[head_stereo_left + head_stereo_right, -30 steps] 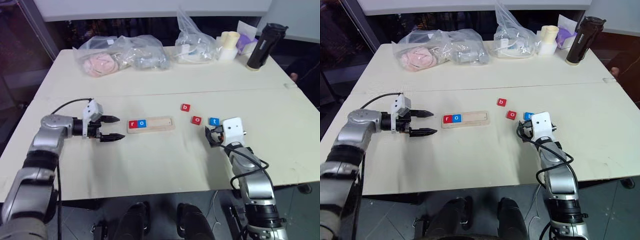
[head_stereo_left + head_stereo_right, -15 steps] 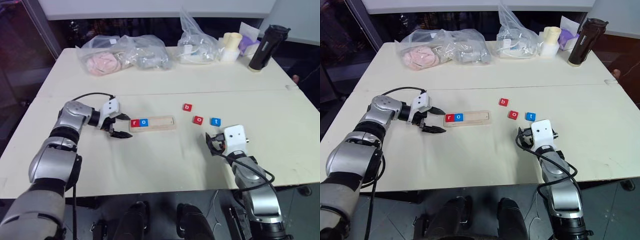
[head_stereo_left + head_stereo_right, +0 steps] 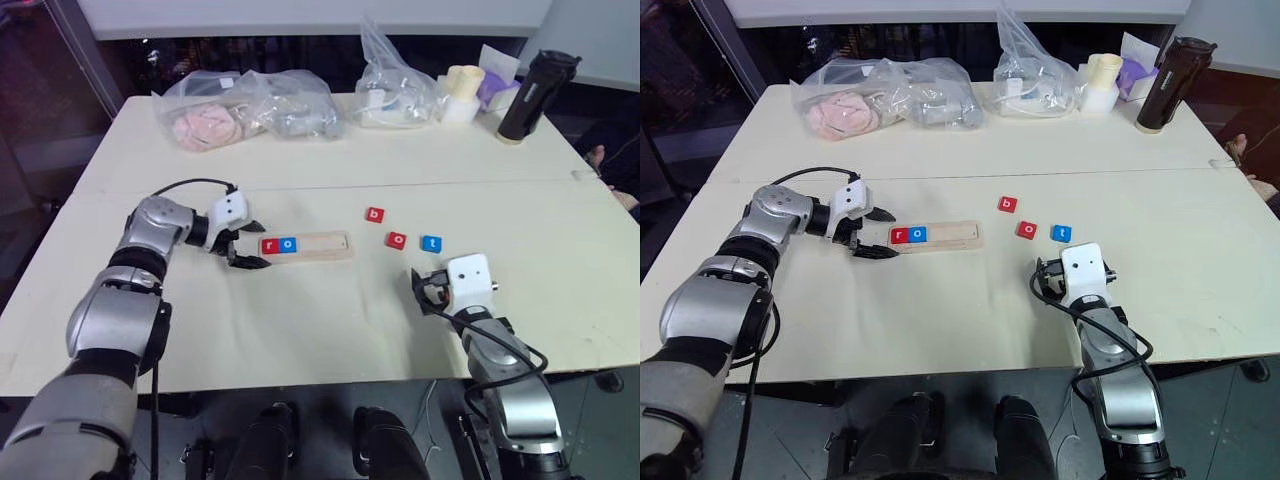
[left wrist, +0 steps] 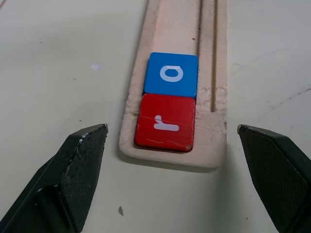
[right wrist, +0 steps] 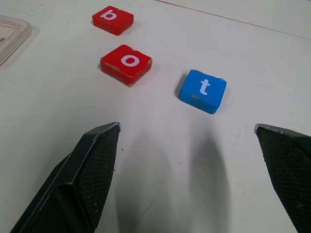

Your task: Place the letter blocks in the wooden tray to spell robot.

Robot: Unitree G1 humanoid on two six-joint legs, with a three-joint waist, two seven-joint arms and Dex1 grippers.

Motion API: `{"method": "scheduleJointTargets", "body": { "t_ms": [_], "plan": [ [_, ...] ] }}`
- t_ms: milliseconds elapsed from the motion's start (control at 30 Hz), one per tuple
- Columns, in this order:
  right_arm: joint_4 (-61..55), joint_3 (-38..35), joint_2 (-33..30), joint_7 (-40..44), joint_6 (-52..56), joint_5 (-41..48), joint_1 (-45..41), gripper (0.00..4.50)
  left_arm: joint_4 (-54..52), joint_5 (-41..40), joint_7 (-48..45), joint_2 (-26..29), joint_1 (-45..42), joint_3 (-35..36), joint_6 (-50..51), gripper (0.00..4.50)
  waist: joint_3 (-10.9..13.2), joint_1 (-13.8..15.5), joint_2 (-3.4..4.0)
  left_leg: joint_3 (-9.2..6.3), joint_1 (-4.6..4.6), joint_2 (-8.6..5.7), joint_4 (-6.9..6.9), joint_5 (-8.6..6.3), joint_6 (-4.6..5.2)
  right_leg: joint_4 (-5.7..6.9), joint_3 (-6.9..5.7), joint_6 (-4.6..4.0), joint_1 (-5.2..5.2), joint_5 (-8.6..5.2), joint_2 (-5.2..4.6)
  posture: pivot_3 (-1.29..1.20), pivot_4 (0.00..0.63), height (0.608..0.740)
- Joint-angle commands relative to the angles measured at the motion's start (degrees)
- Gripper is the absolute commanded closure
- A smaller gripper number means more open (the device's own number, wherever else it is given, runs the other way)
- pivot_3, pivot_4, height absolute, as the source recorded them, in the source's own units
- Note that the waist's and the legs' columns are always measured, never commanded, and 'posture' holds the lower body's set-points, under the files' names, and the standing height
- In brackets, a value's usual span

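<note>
Left gripper (image 3: pixel 247 246) is held wide open at the wooden tray (image 3: pixel 320 247) end, probably to steady it; r and o are seated, b, o, t lie loose by the open right gripper (image 3: pixel 1045 285).

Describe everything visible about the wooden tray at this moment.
The wooden tray is a long, narrow strip of pale wood with rounded corners and a thin groove along its length. It lies flat on the cream table, running left to right. At its left end sit a red r block and a blue o block, edge to edge; the rest holds nothing. The open left gripper frames that end, apart from it.
</note>
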Motion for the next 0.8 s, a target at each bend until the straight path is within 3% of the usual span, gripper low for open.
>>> {"method": "scheduleJointTargets", "body": {
  "t_ms": [33, 733, 800],
  "plan": [
    [-3.83, -0.42, -0.13, -0.43, -0.24, -0.65, 0.23, 0.01, 0.11, 1.19, -0.12, -0.17, -2.02, 0.69, 0.04, 0.00, 0.00, 0.00, 0.00, 0.00, 0.00, 0.00, 0.02, 0.00, 0.00, 0.02, 0.00, 0.00, 0.00, 0.00, 0.00, 0.00, 0.150, 0.738],
    [-7.56, -0.63, 0.78, -2.07, 1.39, -1.91, 3.69, 0.01, 1.38, 8.46, 4.64, -2.84, -1.17, -1.58, 1.00, 0.00, -0.04, 0.08, 0.00, -0.10, 0.03, 0.04, 0.82, -0.01, 0.00, 0.59, 0.01, -0.11, 0.15, -0.01, 0.01, 0.00, 0.150, 0.738],
    [-7.67, -0.62, 0.75, -2.03, 1.47, -1.91, 3.70, 0.00, 1.44, 8.96, 4.06, -2.84, -1.06, -1.98, 1.45, 0.55, -0.05, 0.08, 0.01, -0.10, 0.03, 0.03, 0.82, -0.01, 0.00, 0.59, 0.01, -0.11, 0.15, 0.01, 0.02, 0.00, 0.150, 0.738]
  ]
}}
